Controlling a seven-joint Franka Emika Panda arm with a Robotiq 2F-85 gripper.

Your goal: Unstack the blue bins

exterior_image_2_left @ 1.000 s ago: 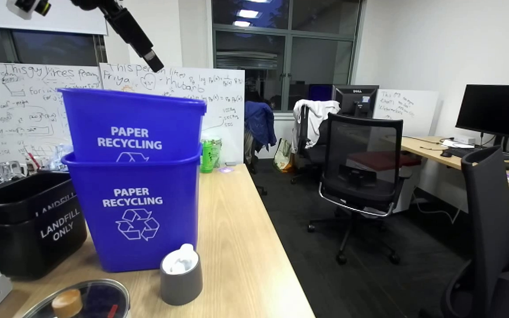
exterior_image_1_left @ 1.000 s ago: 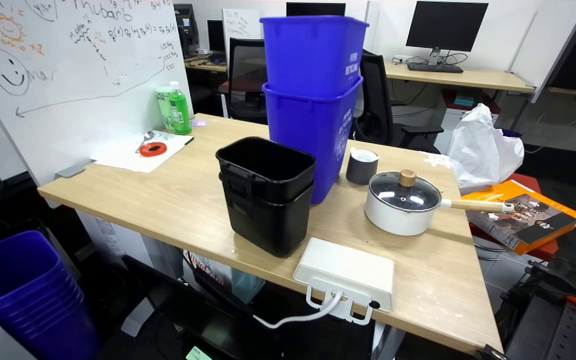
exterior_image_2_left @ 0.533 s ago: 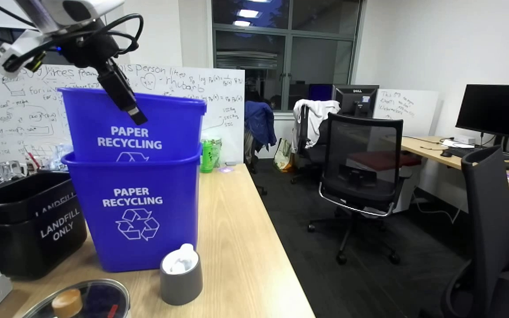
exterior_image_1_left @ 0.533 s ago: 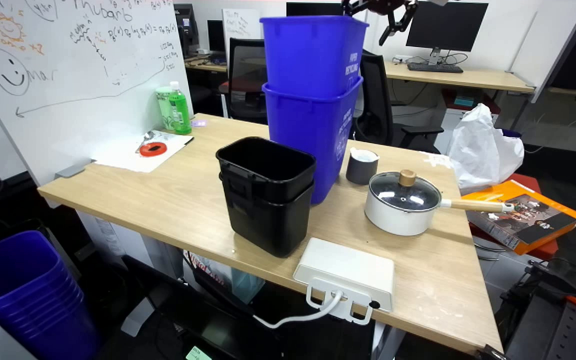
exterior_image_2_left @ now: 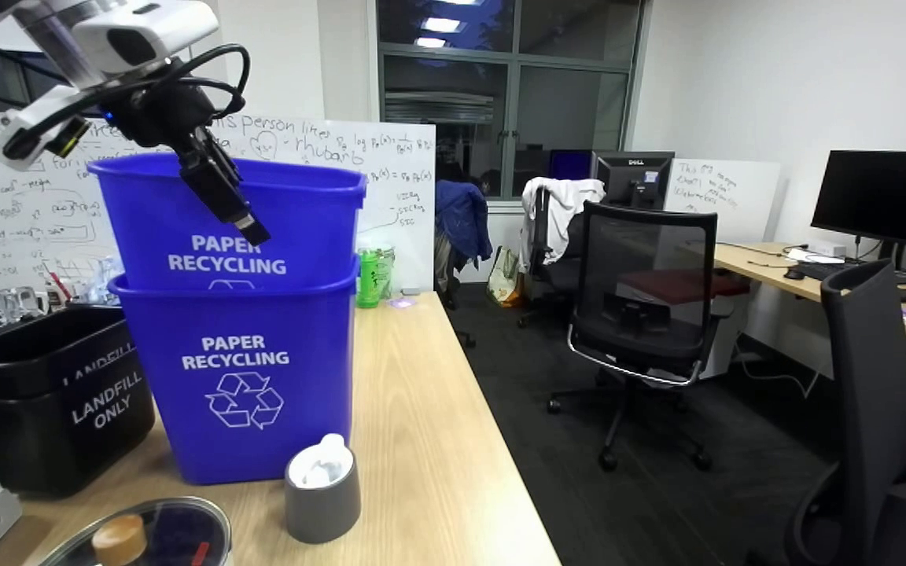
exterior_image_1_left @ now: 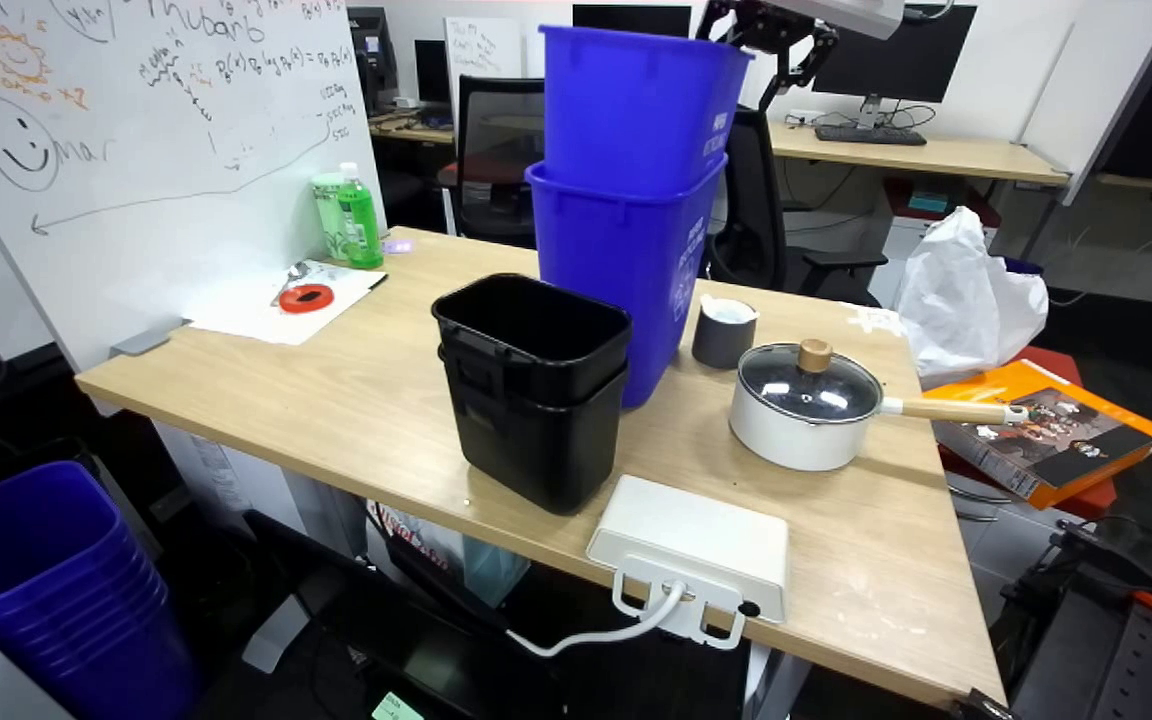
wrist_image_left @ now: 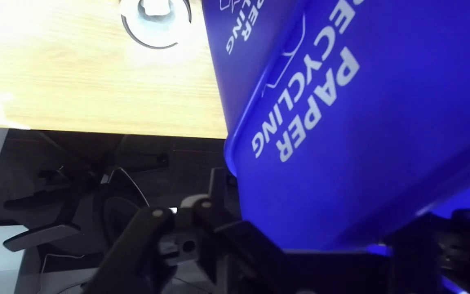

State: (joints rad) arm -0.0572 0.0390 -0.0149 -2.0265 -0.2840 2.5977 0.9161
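Two blue bins are stacked on the wooden table. The upper bin (exterior_image_1_left: 641, 115) sits partly inside the lower bin (exterior_image_1_left: 611, 255) and leans slightly. Both show white PAPER RECYCLING lettering in an exterior view, upper (exterior_image_2_left: 296, 228) and lower (exterior_image_2_left: 311, 354), and in the wrist view (wrist_image_left: 365, 143). My gripper (exterior_image_1_left: 739, 60) is at the upper bin's rim. Its fingers are wide apart. One finger hangs outside the lettered face; the other is mostly hidden behind the rim, seemingly on the inner side. I cannot tell whether either finger touches the wall.
Two nested black bins (exterior_image_1_left: 536, 400) stand close beside the blue stack. A grey cup (exterior_image_1_left: 724, 335), a lidded white pot (exterior_image_1_left: 801, 430) and a white box (exterior_image_1_left: 693, 530) are nearby. A whiteboard (exterior_image_1_left: 156, 180) borders the table. Nested blue bins (exterior_image_1_left: 56, 600) stand lower, off the table.
My gripper has come down from above to the upper bin's rim. In the last half second the upper bin has shifted and tilted slightly; the lower bin has hardly moved.
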